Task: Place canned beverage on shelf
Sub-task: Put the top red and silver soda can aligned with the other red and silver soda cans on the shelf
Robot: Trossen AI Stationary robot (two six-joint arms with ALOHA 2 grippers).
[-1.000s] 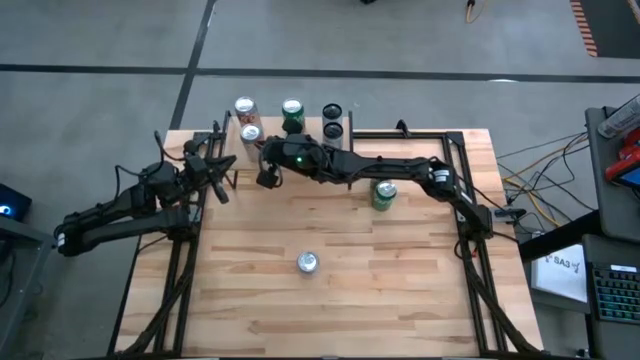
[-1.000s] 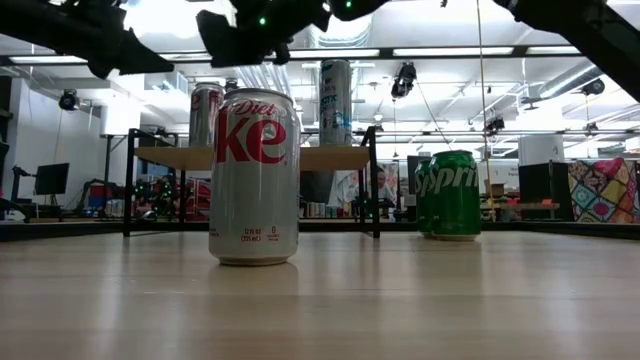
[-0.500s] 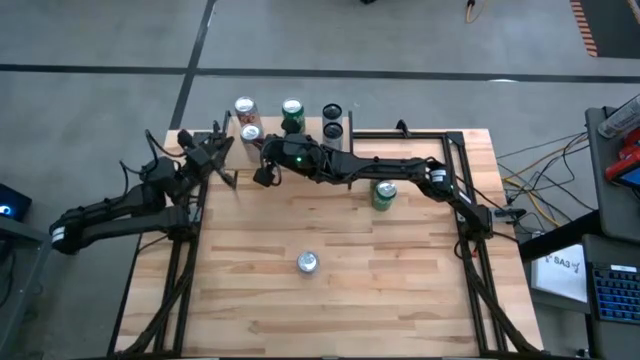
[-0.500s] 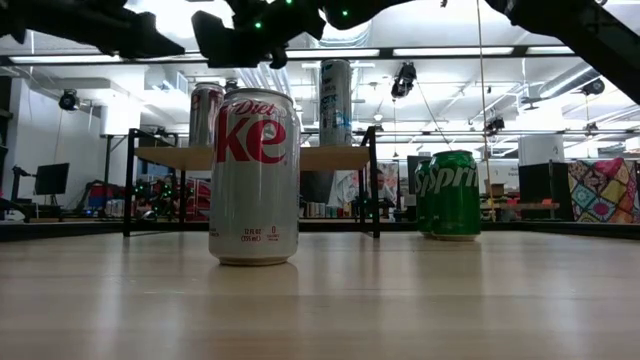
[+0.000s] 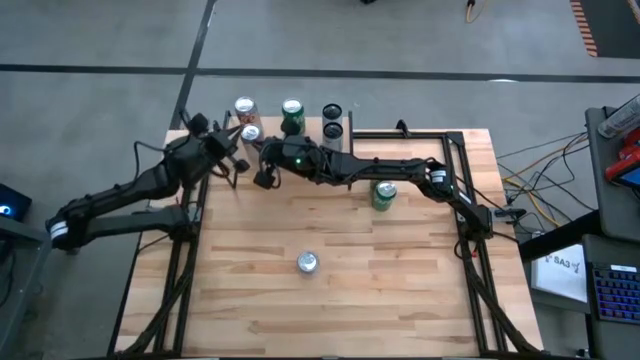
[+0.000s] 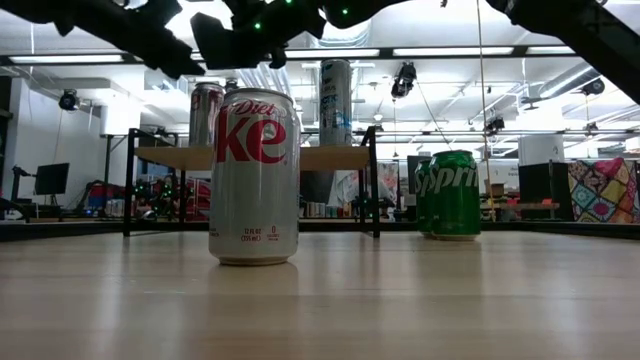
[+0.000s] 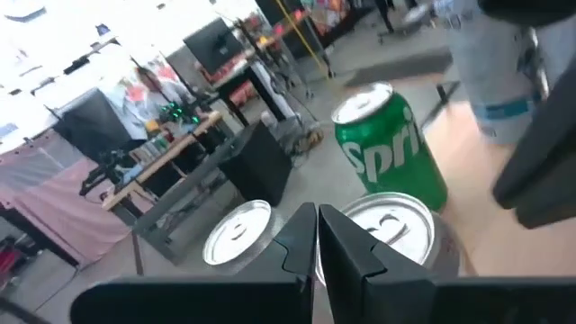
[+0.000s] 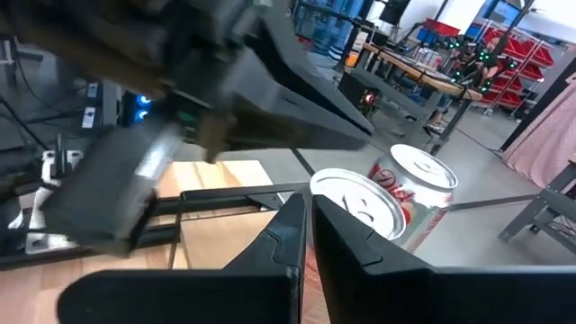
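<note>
The shelf (image 5: 300, 138) (image 6: 330, 158) stands at the table's far edge with several cans on it: two silver-topped cans (image 5: 250, 133) (image 5: 245, 107), a green can (image 5: 291, 110) and dark ones (image 5: 332, 128). On the table stand a Diet Coke can (image 5: 308, 262) (image 6: 254, 176) and two Sprite cans (image 5: 384, 193) (image 6: 455, 193). My left gripper (image 5: 238, 160) (image 7: 316, 236) is shut, held level above the shelf's left end, over the silver can tops (image 7: 389, 222). My right gripper (image 5: 260, 152) (image 8: 306, 225) is shut, level, close by the same cans (image 8: 360, 205).
Black frame rails (image 5: 455, 170) run along the table's left and right sides. The two arms' ends stand close together over the shelf's left end. Bare tabletop (image 5: 400, 290) lies around the Diet Coke can at the near side.
My left gripper has swung up and toward the far edge and the shelf, rolling about its own axis as it went; it now sits beside my right gripper. It has stayed shut. The cans have not moved.
</note>
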